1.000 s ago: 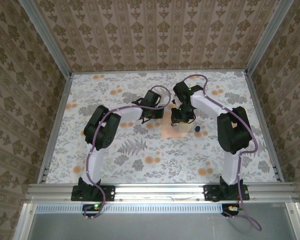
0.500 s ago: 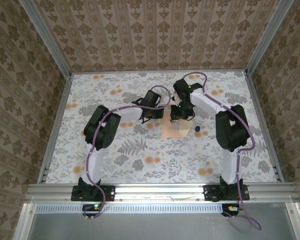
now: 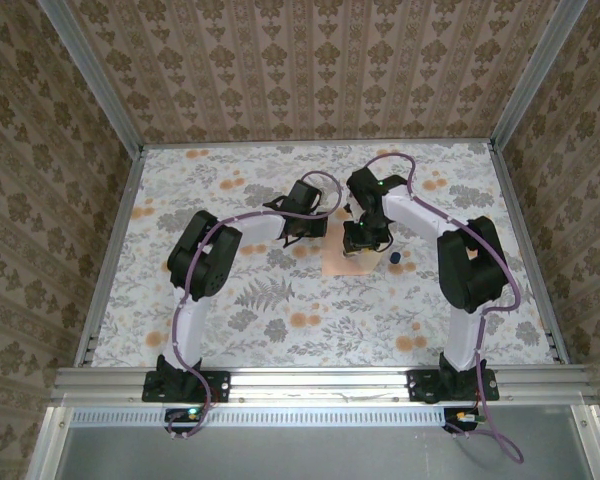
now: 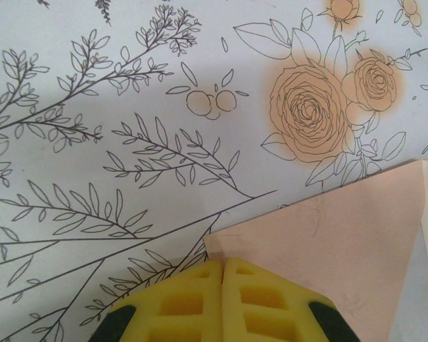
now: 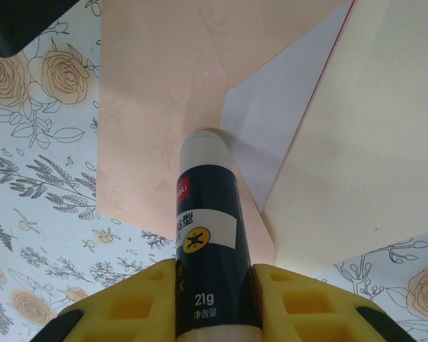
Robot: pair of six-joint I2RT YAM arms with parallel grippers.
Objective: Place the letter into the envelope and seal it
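Where my right pincer (image 5: 214,281) stands: above the envelope (image 5: 157,85); from overhead it is at the far middle of the table, just right of my other arm's wrist.
Right pincer's grip: narrowly parted, with the two yellow fingers (image 5: 132,299) clamped on either side of a glue stick (image 5: 207,228) that juts forward from between them.
Glue stick: dark blue barrel with a white label and a white top end. That end touches the peach paper just where the edge of the letter shows.
Letter (image 5: 278,121): white with a thin red border. A wedge of it is visible, tucked inside the envelope between the peach body and the paler flap.
Flap (image 5: 371,142): open, lying flat to the right in my right wrist's view.
Left pincer (image 4: 222,278): fully closed, yellow fingertips pressed together. They sit at a corner of the envelope, and I cannot tell whether the paper is nipped or merely pressed down.
Envelope: flat on the flowered tablecloth (image 4: 128,107), between my two pincers in the overhead view.
Small dark blue cap (image 3: 394,258): on the cloth just right of the envelope, not touching it.
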